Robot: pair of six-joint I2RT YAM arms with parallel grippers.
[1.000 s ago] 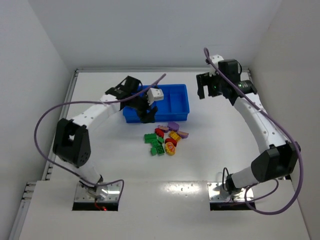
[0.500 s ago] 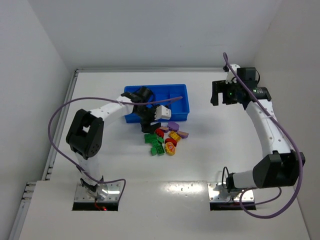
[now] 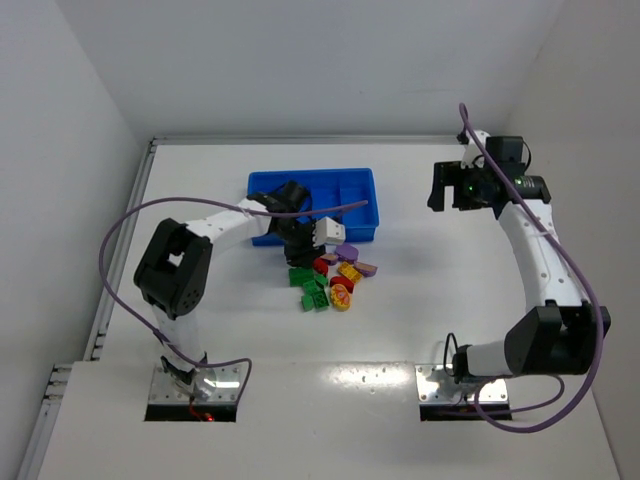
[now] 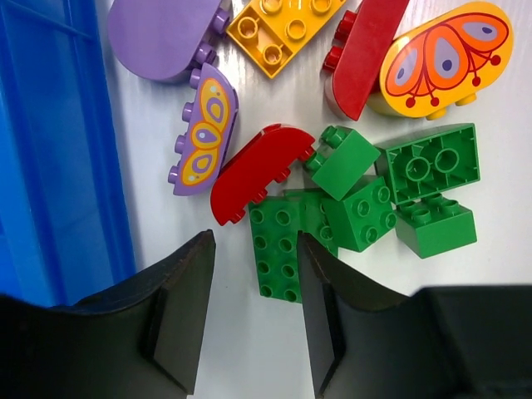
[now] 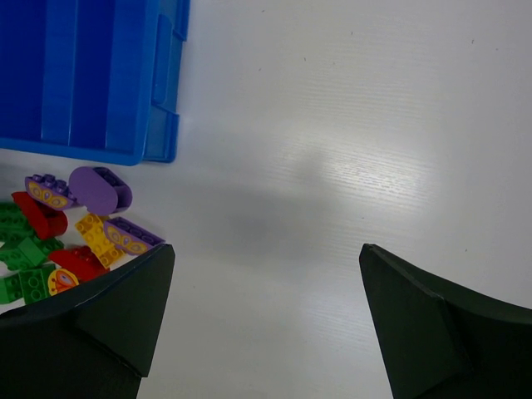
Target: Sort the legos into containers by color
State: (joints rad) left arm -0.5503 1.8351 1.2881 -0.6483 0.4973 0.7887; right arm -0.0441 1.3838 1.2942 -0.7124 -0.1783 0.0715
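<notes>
1. Jaws of left gripper (image 4: 255,241) apart, clamped on nothing; end of a long green brick (image 4: 281,249) lying between the fingertips, close against one finger, clear of the other.
2. Just beyond that brick: a curved red brick (image 4: 258,170), square green bricks (image 4: 428,162), a purple butterfly-printed piece (image 4: 204,133), a yellow brick (image 4: 283,29), an orange butterfly-printed oval (image 4: 445,54).
3. Whole pile of legos (image 3: 330,275) loose on the white table (image 3: 450,300), just beside the near wall of the blue tray (image 3: 360,232).
4. Left arm (image 3: 215,225) reaching in along the tray's near side, wrist low over the pile.
5. Jaws of right gripper (image 5: 266,249) spread wide, holding nothing, raised over the table well to the right of tray and pile.
</notes>
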